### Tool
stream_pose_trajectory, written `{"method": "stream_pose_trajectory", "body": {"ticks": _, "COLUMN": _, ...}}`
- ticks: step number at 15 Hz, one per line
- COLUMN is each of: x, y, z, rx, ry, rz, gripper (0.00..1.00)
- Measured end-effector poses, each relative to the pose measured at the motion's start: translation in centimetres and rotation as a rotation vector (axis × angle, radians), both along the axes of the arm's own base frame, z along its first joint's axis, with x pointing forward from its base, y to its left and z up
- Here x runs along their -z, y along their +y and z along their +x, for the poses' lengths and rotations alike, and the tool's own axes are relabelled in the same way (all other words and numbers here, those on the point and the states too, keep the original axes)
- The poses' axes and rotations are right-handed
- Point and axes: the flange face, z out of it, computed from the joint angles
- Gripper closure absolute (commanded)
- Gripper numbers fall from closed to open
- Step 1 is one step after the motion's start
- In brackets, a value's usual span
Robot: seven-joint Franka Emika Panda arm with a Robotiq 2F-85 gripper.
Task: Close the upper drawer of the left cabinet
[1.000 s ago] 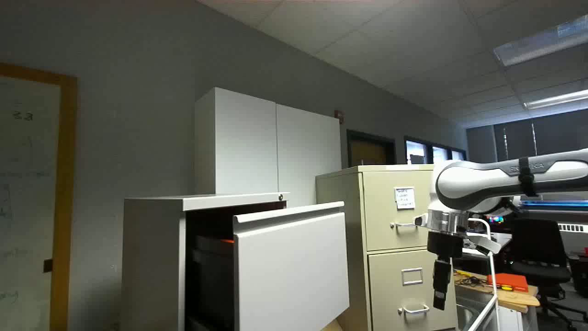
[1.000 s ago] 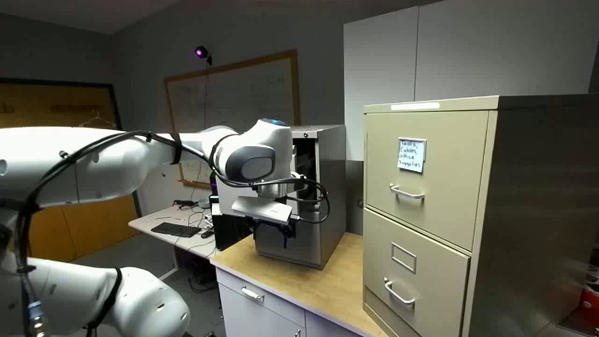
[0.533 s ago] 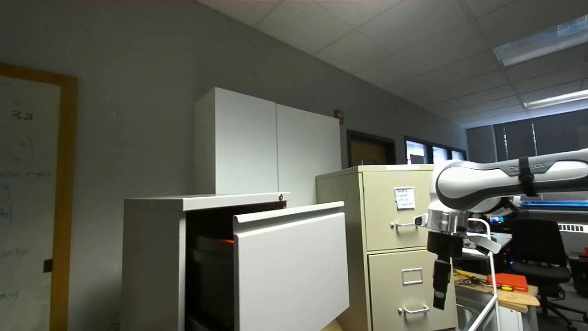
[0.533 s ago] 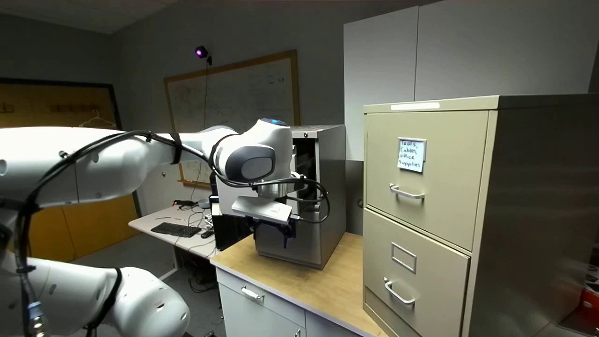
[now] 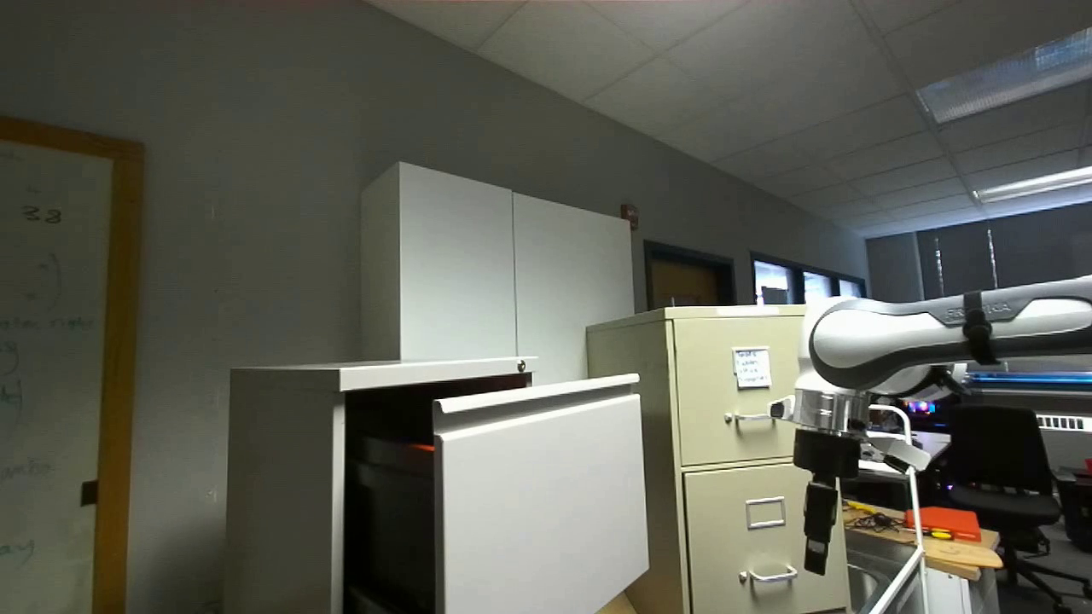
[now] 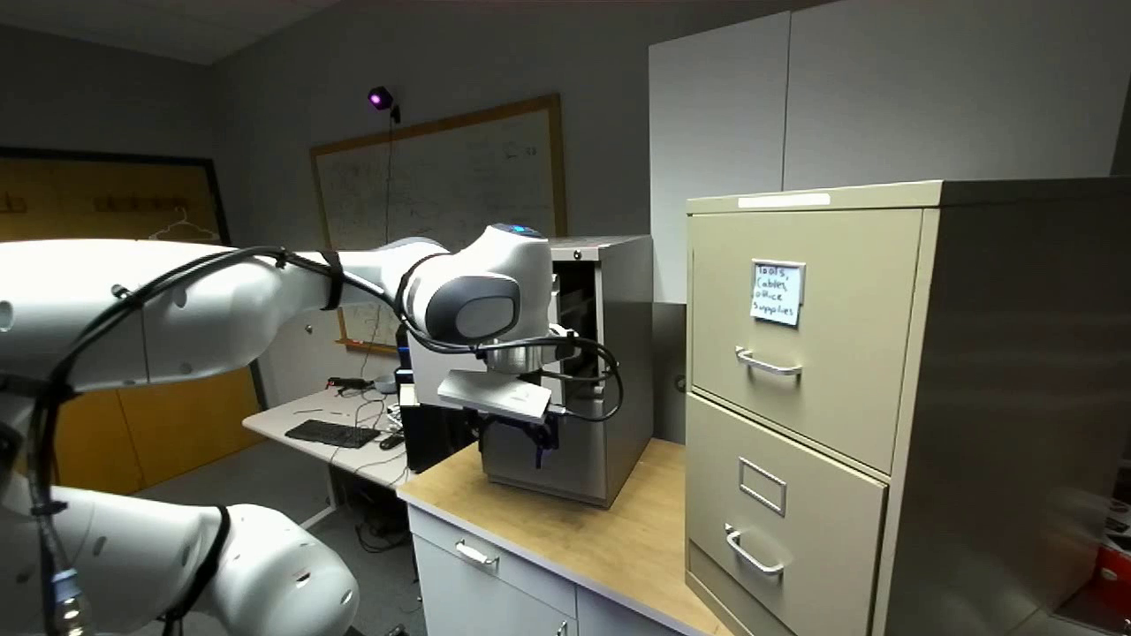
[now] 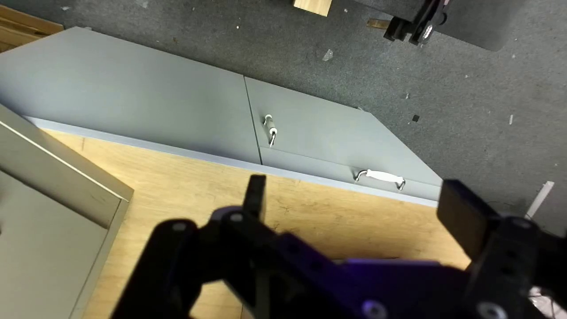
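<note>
One upper drawer [image 5: 542,503]: pulled out of the left cabinet [image 5: 281,477], its plain front standing clear of the opening with a dark gap behind; the closing looks not yet begun.
Top lip [image 5: 537,392]: a thin edge along that front; better to push below it, on the flat part, since the tool could catch there or ride over.
Cabinet's place: on the wooden countertop [image 6: 601,552] in an exterior view, beyond the arm.
Gripper [image 7: 356,206]: pointing down, its fingers [image 7: 254,199] spread wide with nothing between them, and apart from the drawer front in an exterior view.
Contact: aim near the middle of the front's width, so the drawer runs straight; bringing the fingers together first would probably make one firmer pusher.
Push: slow, steady, square to the opening, following the front until it meets the cabinet, easing off at the end to avoid a slam and rebound.
Robot arm [image 6: 486,274]: hides much of the drawer in an exterior view, so touch is hard to judge from there.
Black cables [image 6: 565,341]: looped beside the wrist; they could snag, so give them room.
Beige filing cabinet [image 6: 795,433]: near the left cabinet but apart; approach without swinging the wrist into it.
</note>
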Motion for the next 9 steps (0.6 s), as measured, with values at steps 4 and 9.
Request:
{"method": "stream_pose_trajectory", "body": {"ticks": 4, "x": 0.02, "y": 0.01, "z": 0.01, "rx": 0.000, "ry": 0.000, "rz": 0.001, "gripper": 0.00}}
{"method": "stream_pose_trajectory", "body": {"ticks": 9, "x": 0.68, "y": -0.35, "z": -0.02, "rx": 0.021, "ry": -0.015, "rz": -0.004, "gripper": 0.00}}
